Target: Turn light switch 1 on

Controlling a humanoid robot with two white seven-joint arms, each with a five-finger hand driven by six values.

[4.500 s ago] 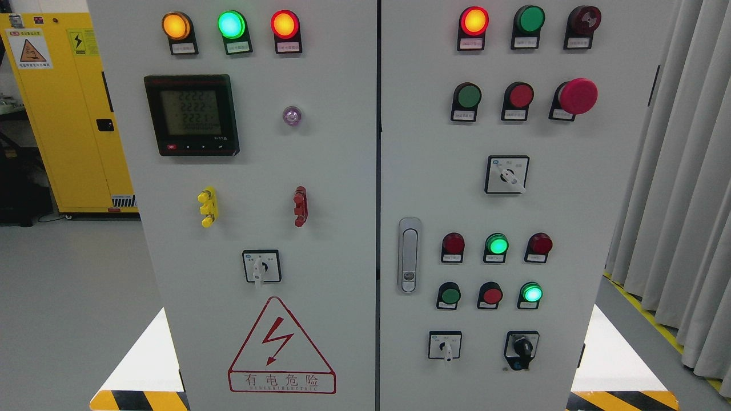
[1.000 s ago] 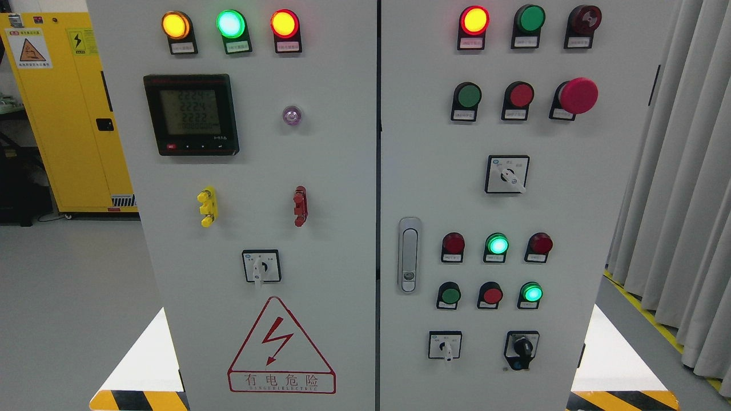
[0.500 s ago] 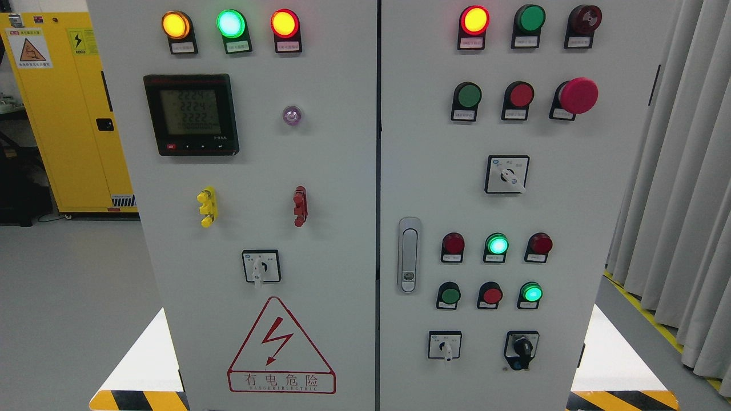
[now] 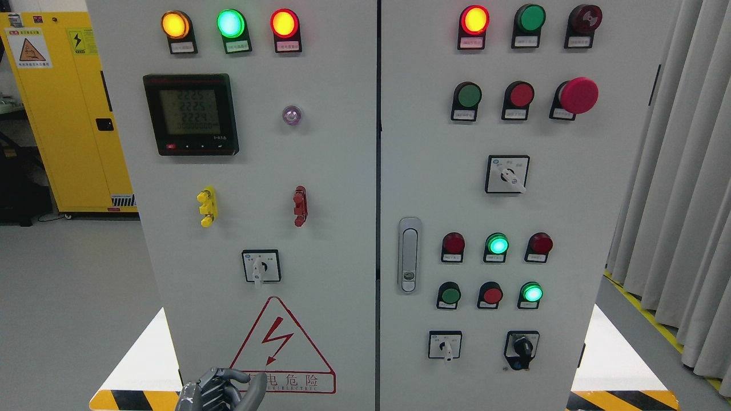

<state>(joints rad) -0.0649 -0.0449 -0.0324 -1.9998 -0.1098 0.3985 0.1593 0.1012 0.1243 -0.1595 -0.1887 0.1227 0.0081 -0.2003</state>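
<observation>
At the bottom edge left of the middle, the robot's left hand, dark grey and metallic with jointed fingers, shows in front of the lower part of the tall light-grey steel cabinet; its fingers look loosely curled around nothing, one digit poking up over the red-bordered lightning warning triangle. It sits low, well apart from every control, which I judge to be the start of a reach upward. Directly above it, in the lower middle of the left door, is the small white rotary selector on a black square plate, its lever hanging straight down; this is probably light switch 1, though the labels are too small to read. Further up are the yellow terminal block and the black digital meter. On the right door, the white selector near the bottom and the black knob selector beside it are other possible candidates. The right hand is out of view.
</observation>
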